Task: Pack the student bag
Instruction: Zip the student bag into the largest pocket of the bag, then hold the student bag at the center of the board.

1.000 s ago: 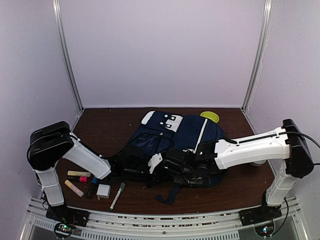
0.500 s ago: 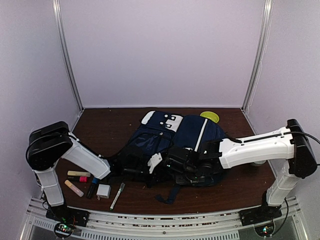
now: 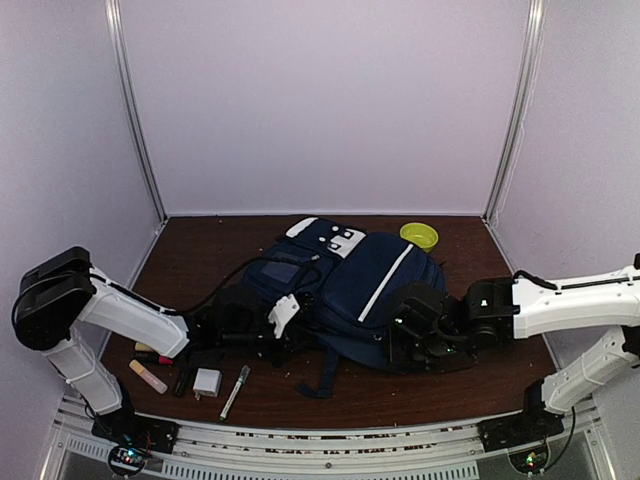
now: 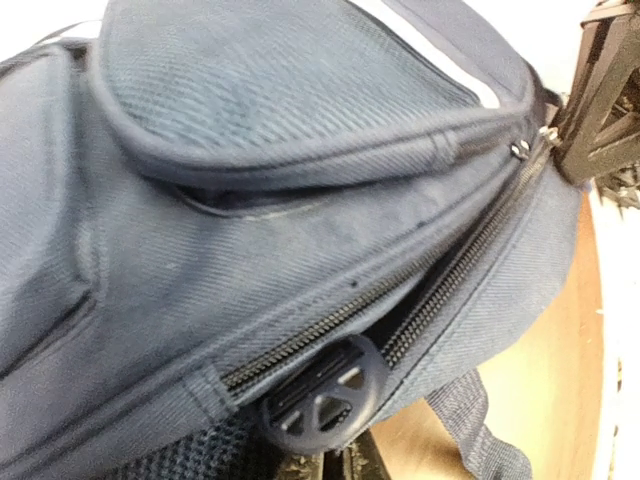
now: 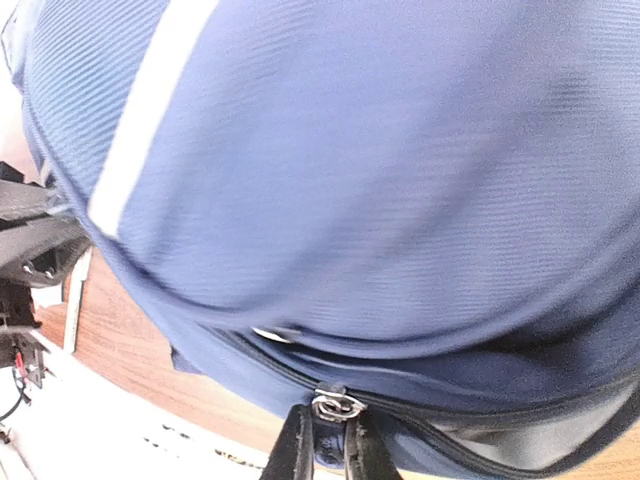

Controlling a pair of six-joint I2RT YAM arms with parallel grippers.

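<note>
Pale lilac walls (image 3: 330,100) enclose a dark wooden table (image 3: 200,250).

Clearance around student bag (image 3: 350,280)
Open surface (image 3: 205,250) behind-left of it; yellow bowl (image 3: 419,235) behind-right; markers (image 3: 148,376) and white block (image 3: 207,381) crowd front-left.

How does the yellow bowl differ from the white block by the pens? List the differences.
Colour: the yellow bowl is bright yellow; the white block is white. Shape: the bowl is round and open; the block is boxy. Place: the bowl sits at the far side, behind the student bag; the block lies near the front left, beside the pens. Both rest on the table, outside the bag.
</note>
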